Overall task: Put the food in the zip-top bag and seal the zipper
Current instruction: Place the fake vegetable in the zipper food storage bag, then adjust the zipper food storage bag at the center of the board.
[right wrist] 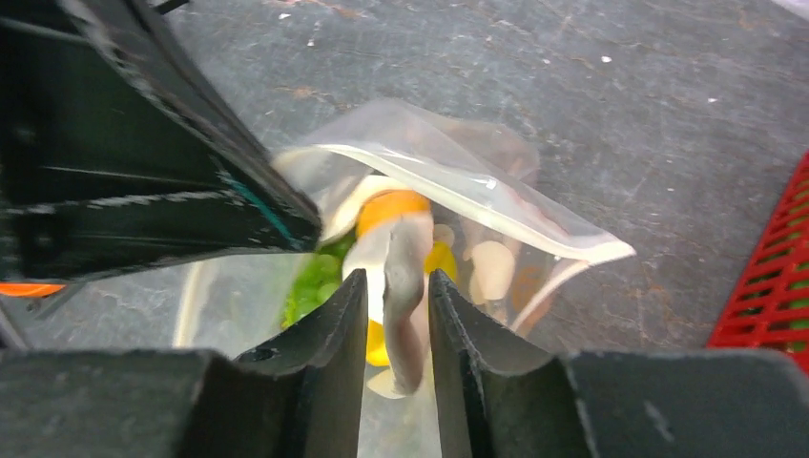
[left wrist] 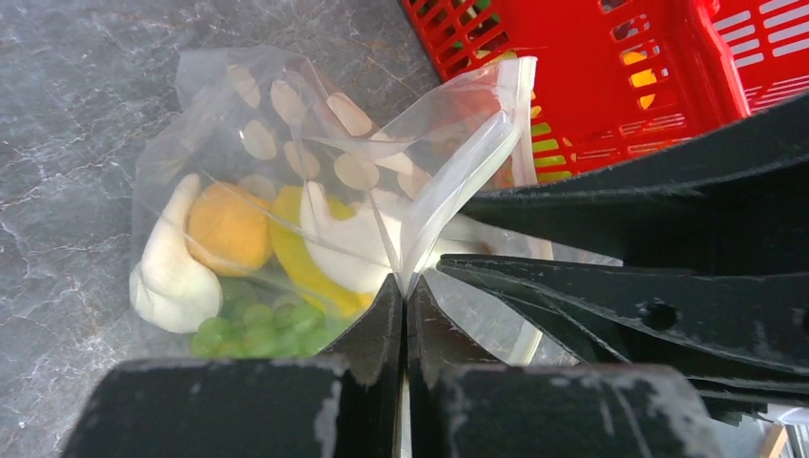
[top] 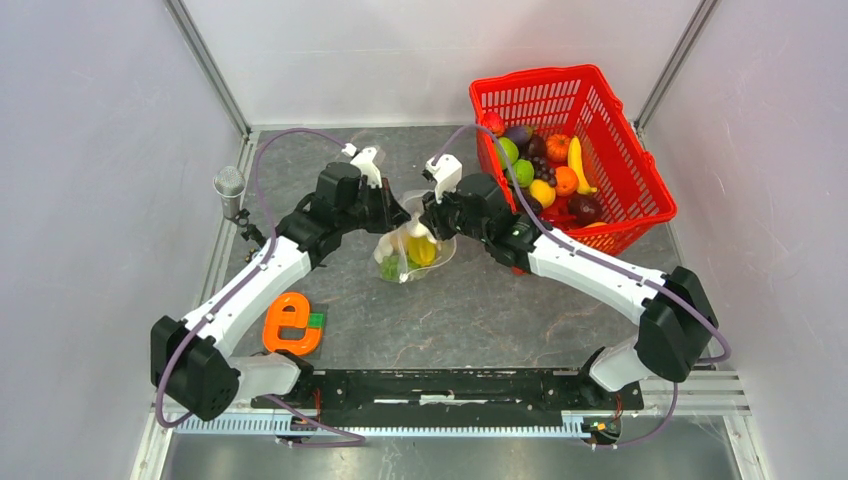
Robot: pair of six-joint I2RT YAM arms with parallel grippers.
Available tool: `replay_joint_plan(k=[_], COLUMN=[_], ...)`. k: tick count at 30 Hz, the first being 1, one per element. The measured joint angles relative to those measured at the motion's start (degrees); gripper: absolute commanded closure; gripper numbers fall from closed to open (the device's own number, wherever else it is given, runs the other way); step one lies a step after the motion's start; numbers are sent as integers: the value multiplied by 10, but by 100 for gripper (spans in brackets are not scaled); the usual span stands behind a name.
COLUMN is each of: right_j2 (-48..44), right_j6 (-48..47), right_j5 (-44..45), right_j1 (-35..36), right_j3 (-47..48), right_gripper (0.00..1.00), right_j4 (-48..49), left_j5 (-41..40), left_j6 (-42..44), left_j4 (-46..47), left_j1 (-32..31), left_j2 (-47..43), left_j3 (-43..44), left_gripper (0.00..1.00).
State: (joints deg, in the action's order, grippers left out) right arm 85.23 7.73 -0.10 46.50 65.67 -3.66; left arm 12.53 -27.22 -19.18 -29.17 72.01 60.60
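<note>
The zip-top bag (top: 410,248) sat on the grey table (top: 480,310) just left of the red basket (top: 640,175), apart from its near-left corner and held between the two arms. The left gripper (left wrist: 403,286) came in on the side of the bag farther from the basket. Its fingers were pressed together with a thin edge of the clear film pinched between their tips. The right gripper (right wrist: 398,286) stood on the side of the bag nearer the basket. Its fingers were narrowly parted, with the bag's contents showing through the slot. The zipper (left wrist: 472,167) ran as a whitish strip up from the left fingertips toward the basket wall. In the right wrist view the mouth gaped, its two lips apart. Inside the bag lay some of the food: an orange round piece (left wrist: 227,227), a yellow curved piece (left wrist: 291,256), a bunch of green grapes (left wrist: 253,324) and a pale white piece (left wrist: 172,277), all bunched at the bag's bottom. More food (top: 545,165) was heaped in the basket in orange, yellow, green, purple and red. An orange e-shaped toy (top: 288,325) lay flat on the table well away from the basket, far to its near left.
</note>
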Motion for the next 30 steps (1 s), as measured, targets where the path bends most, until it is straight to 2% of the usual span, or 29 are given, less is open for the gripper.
replay_joint_plan(k=[2, 3, 7, 12, 16, 19, 23, 26, 30], right_j2=[0, 0, 0, -13, -72, -135, -196, -186, -120], right_j6=[3, 12, 55, 73, 74, 72, 68, 61, 66], right_j5=[16, 17, -1, -74, -103, -83, -7, 20, 17], right_j1=[1, -1, -14, -24, -23, -21, -24, -28, -31], right_j3=[-7, -7, -7, -9, -41, -77, -95, -72, -31], right_gripper=[48, 47, 46, 45, 43, 36, 29, 29, 27], right_j4=[7, 7, 22, 58, 102, 128, 127, 89, 35], left_j5=[-4, -5, -17, -26, -37, -33, -28, -23, -18], left_j6=[0, 0, 0, 0, -5, -12, -21, -26, -32], left_j4=[0, 0, 0, 0, -1, -1, 0, 0, 0], left_j1=[2, 2, 5, 7, 17, 40, 68, 69, 69], left_j2=[-6, -10, -21, -26, -28, -29, -29, -29, -29], left_j3=[0, 0, 0, 0, 0, 0, 0, 0, 0], left_gripper=[98, 98, 98, 98, 98, 98, 98, 98, 98])
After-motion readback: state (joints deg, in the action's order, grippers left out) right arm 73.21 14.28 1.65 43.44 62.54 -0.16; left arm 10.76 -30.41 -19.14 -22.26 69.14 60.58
